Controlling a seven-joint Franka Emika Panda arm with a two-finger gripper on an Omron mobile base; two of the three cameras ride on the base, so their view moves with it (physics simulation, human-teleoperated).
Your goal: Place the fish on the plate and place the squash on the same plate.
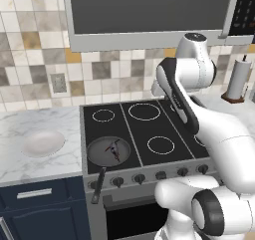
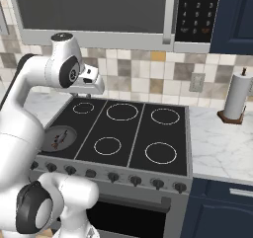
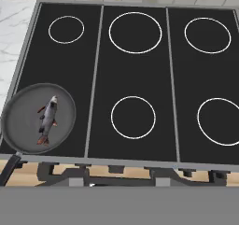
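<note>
One fish (image 3: 48, 120) in frying pan (image 3: 21, 126), plate (image 1: 42, 143) apart.

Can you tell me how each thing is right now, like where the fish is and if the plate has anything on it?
Fish: lying flat in the pan, not picked up.
Pan: on the stove's front left burner, handle over the front edge.
Plate: on the counter left of the stove, nothing on it.
Paper towel roll: standing upright on its holder.
Stove: other burners bare.
</note>
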